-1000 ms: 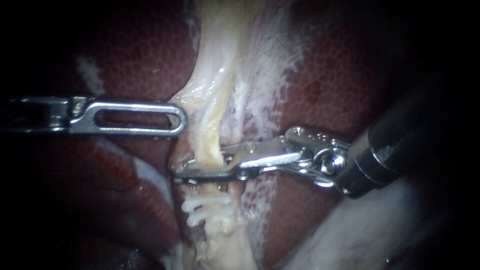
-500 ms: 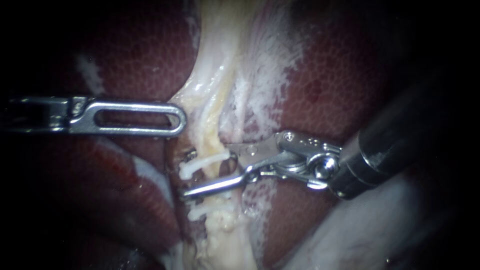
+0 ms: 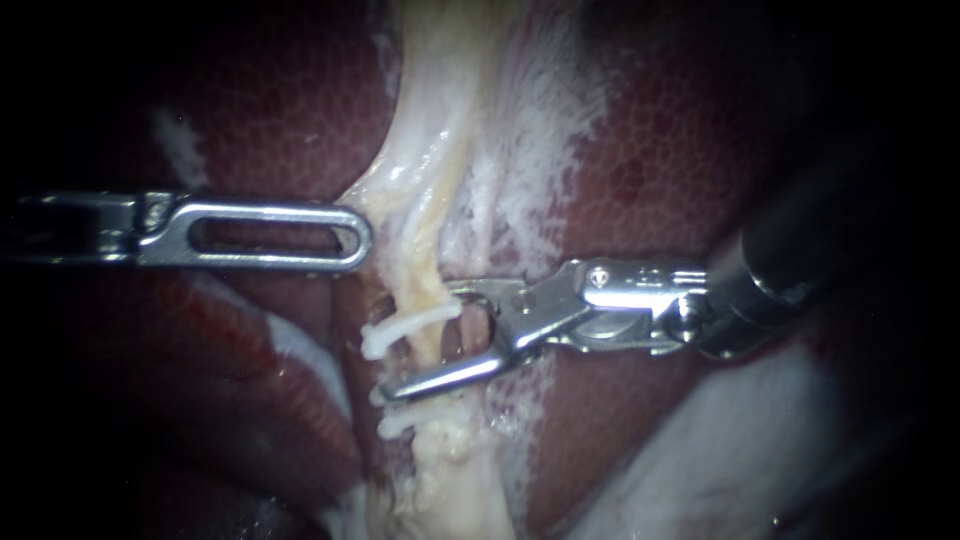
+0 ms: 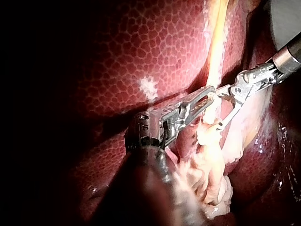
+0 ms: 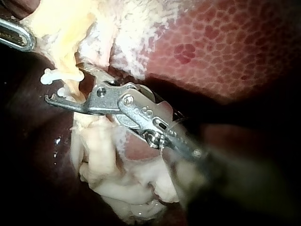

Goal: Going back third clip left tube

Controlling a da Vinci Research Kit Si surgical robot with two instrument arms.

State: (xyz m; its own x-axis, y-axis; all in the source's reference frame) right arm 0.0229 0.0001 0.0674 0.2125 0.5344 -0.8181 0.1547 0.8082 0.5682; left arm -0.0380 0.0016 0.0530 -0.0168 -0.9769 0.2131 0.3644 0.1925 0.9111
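My right instrument (image 3: 420, 340) has its jaws spread and holding nothing. One jaw lies above and one below a white clip (image 3: 400, 328) that sits across the left tube (image 3: 425, 275), and the lower jaw is just beside more white clips (image 3: 400, 425) farther down the tube. My left instrument (image 3: 365, 238) has its tip against the tube's edge above that clip, over the liver (image 3: 650, 150); whether it grips anything there I cannot tell.

Your left instrument (image 3: 355, 238), slotted silver tip with a small screw, your right instrument (image 3: 418, 341), bright steel links and rivets on a dark round shaft
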